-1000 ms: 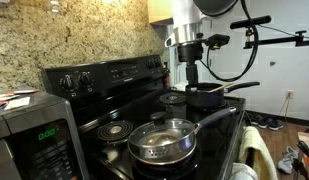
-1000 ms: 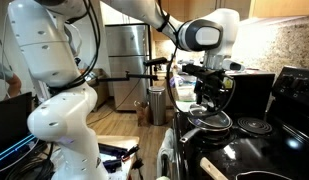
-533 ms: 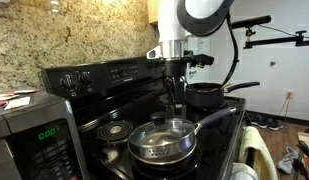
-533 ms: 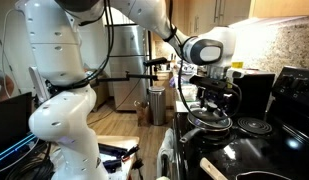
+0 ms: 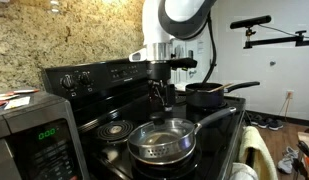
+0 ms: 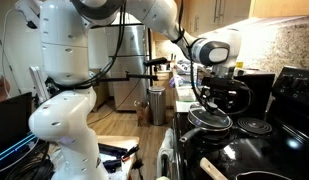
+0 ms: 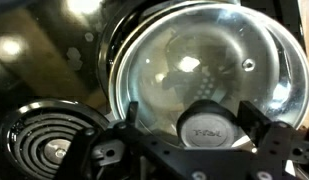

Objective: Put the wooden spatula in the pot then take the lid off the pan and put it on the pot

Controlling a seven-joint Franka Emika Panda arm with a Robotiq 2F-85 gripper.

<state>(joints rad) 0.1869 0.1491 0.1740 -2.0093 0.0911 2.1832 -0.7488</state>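
Observation:
The pan point(image 5: 161, 145) sits at the stove's front with the glass lid point(image 5: 160, 132) on it. In the wrist view the lid point(image 7: 184, 60) fills the middle and right of the frame, and its black knob point(image 7: 206, 128) lies between my fingers point(image 7: 264, 125). My gripper point(image 5: 162, 95) hangs open a little above the lid, holding nothing; it also shows in an exterior view point(image 6: 222, 100). The black pot point(image 5: 206, 96) stands behind and to the right, handle pointing right. A pale wooden spatula point(image 6: 213, 168) shows at the bottom edge; what it rests in I cannot tell.
A coil burner point(image 7: 39, 145) lies beside the pan. A microwave point(image 5: 29, 135) stands at the near left. The stove's control panel point(image 5: 104, 72) and a granite backsplash point(image 5: 74, 35) rise behind. The robot's white base point(image 6: 64, 110) stands beside the stove.
My gripper has moved a short way to above the pan's lid, staying open. Pot, pan and lid have not moved.

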